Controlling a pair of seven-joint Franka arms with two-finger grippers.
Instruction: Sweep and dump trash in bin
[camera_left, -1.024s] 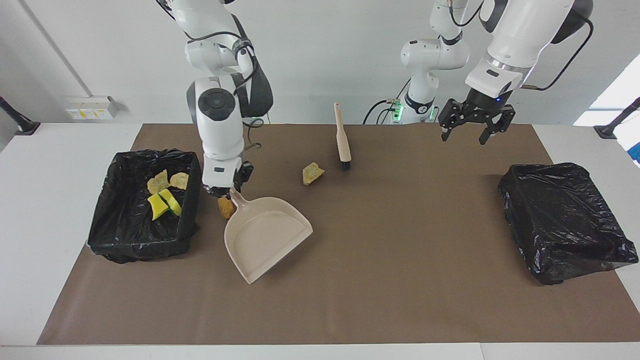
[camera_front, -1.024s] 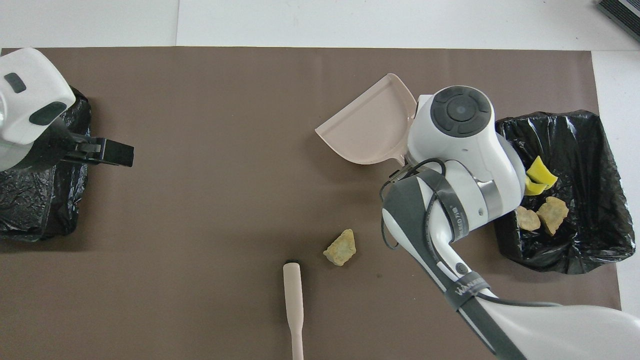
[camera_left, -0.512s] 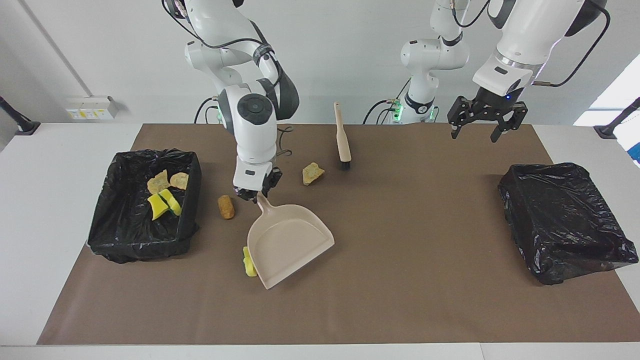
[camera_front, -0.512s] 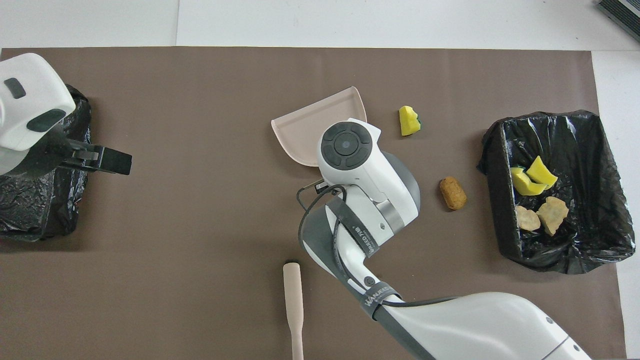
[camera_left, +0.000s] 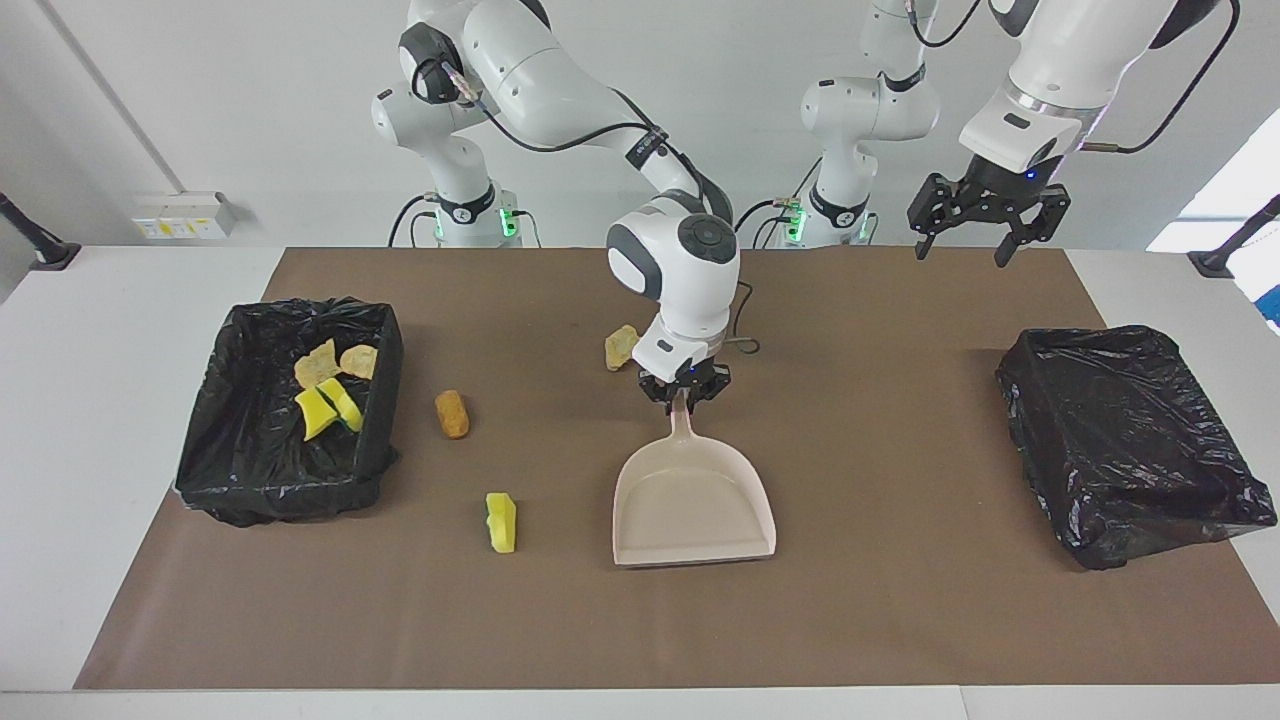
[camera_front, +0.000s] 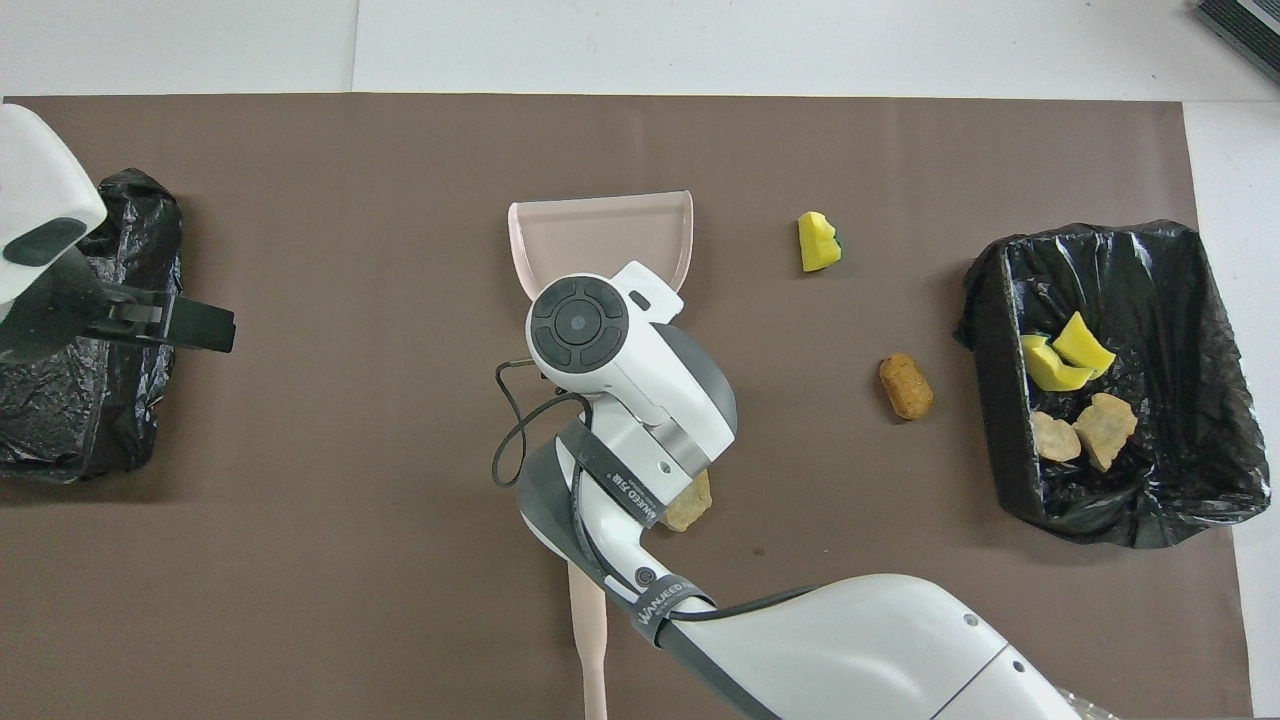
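My right gripper (camera_left: 684, 397) is shut on the handle of the beige dustpan (camera_left: 695, 495), which is held low over the middle of the mat with its mouth turned away from the robots. In the overhead view the wrist hides that grip and only the dustpan (camera_front: 600, 235) shows. Three scraps of trash lie on the mat: a yellow sponge bit (camera_left: 501, 521) (camera_front: 818, 241), an orange-brown lump (camera_left: 452, 413) (camera_front: 905, 386) and a pale chunk (camera_left: 621, 346) (camera_front: 690, 505) beside my right wrist. My left gripper (camera_left: 982, 225) (camera_front: 190, 325) hangs open and empty, high over the left arm's end.
A black-lined bin (camera_left: 250, 470) (camera_front: 1150, 500) at the right arm's end holds several scraps. A second black-lined bin (camera_left: 1130, 440) (camera_front: 80, 420) stands at the left arm's end. The brush handle (camera_front: 587, 630) lies near the robots, partly under my right arm.
My right arm has carried the dustpan from beside the bin to the middle of the mat and turned it, uncovering the sponge bit and brown lump. My left gripper has risen slightly.
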